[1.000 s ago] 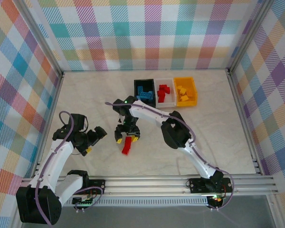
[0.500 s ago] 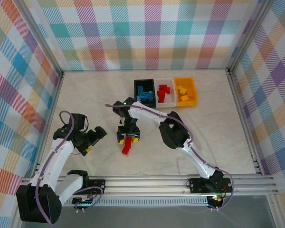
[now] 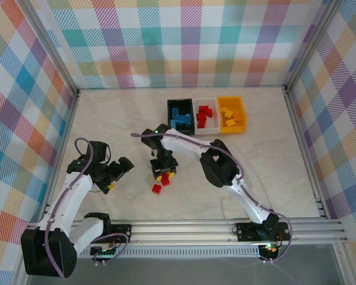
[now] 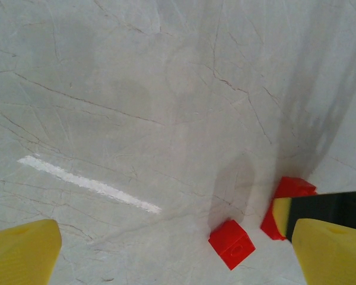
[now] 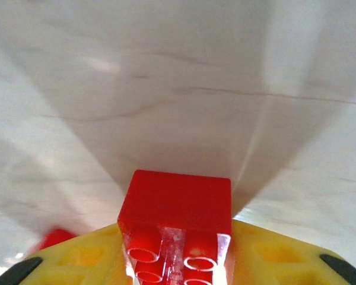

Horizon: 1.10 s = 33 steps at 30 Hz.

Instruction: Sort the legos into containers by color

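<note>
My right gripper [image 3: 164, 173] points down at mid-table and is shut on a red lego [image 5: 175, 205], which sits between its yellow fingers [image 5: 273, 255] with its studs facing the camera. The same lego [image 3: 165, 179] shows under the jaws from above. A small red lego [image 3: 157, 188] lies loose on the table just in front of it. In the left wrist view that cube [image 4: 232, 244] lies left of the held brick [image 4: 292, 189]. My left gripper [image 3: 116, 174] hangs open and empty to the left. The containers stand at the back: black [image 3: 169, 113], white [image 3: 206, 129], orange [image 3: 242, 113].
The black bin holds blue legos [image 3: 180, 116], the white one red legos [image 3: 203, 114], the orange one yellow legos [image 3: 228, 115]. Checked walls and a metal frame [image 3: 184, 225] close the table in. A white streak [image 4: 89, 184] marks the tabletop.
The right gripper's jaws have come together on the red lego. The long red shape under it now shows as a held brick and a small loose one. The left arm has stayed put.
</note>
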Tool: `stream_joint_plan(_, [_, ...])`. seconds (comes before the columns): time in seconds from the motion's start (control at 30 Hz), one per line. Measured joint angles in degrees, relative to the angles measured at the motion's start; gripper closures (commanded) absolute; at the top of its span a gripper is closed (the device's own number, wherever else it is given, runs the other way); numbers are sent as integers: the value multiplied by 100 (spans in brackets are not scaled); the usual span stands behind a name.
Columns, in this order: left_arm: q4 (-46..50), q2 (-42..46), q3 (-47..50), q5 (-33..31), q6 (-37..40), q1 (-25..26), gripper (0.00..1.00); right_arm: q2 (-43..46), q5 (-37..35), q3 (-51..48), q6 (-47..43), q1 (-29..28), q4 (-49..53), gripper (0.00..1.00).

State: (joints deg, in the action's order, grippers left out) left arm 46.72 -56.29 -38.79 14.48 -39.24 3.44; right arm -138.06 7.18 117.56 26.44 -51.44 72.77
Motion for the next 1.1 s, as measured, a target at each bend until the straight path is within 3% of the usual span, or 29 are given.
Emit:
stream_joint_plan(0.2, [-83,-107,13,0,-44,0,0,472,-299,-752,-33,619,-162,66])
stream_joint_plan(0.37, [-254,-236,13,94,-46,0,0,715,-485,-774,-37,1211,-240,66])
stream_joint_plan(0.5, [-409,-442,13,249,-42,20,0,741,-535,90,-125,1814,-116,66])
stream_joint_plan(0.77, [-538,-890,-188,402,26,459,0,57,-656,3071,-280,2933,120,67])
stream_joint_plan(0.97, [-531,-1102,-485,492,177,778,0,-529,-568,3189,-295,3364,-184,65])
stream_joint_plan(1.1, [-511,-1294,-621,555,280,925,0,-741,-448,2973,-304,3373,-466,47])
